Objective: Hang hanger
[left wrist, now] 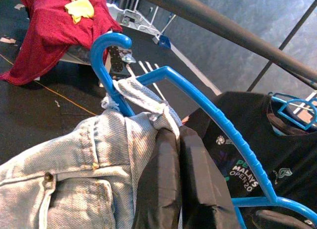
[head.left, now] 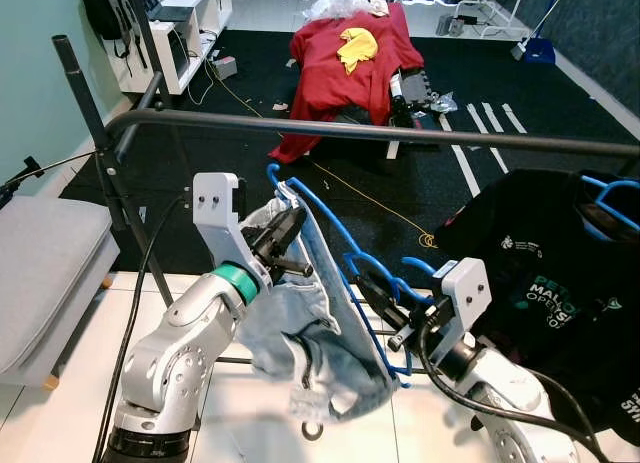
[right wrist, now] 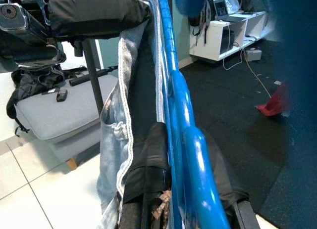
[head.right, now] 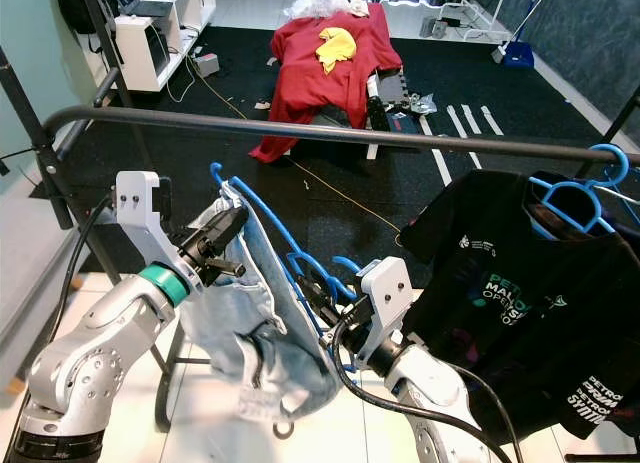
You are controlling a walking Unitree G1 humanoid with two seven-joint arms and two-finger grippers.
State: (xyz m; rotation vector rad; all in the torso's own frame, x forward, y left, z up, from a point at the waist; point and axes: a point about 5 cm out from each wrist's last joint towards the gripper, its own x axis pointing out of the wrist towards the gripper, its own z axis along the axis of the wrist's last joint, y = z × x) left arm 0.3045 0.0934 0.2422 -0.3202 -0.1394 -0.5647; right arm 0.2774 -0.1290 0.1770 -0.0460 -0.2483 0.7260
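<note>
My right tool (head.left: 365,288) clenches the blue plastic hanger (head.left: 330,233), draped with pale denim jeans (head.left: 300,333), and my left tool their waistband, just below the dark metal rail (head.left: 380,133).

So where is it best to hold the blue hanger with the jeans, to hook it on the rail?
Probably the blue hanger near its neck, from the robot's side: the hook points sideways to the right, and the jeans hang below.

Open rail above my grippers, crowded to the right

Above my left gripper (head.left: 290,228) the rail (head.left: 400,133) is bare; the black shirt (head.right: 520,293) blocks beyond my right gripper (head.left: 380,293).
</note>
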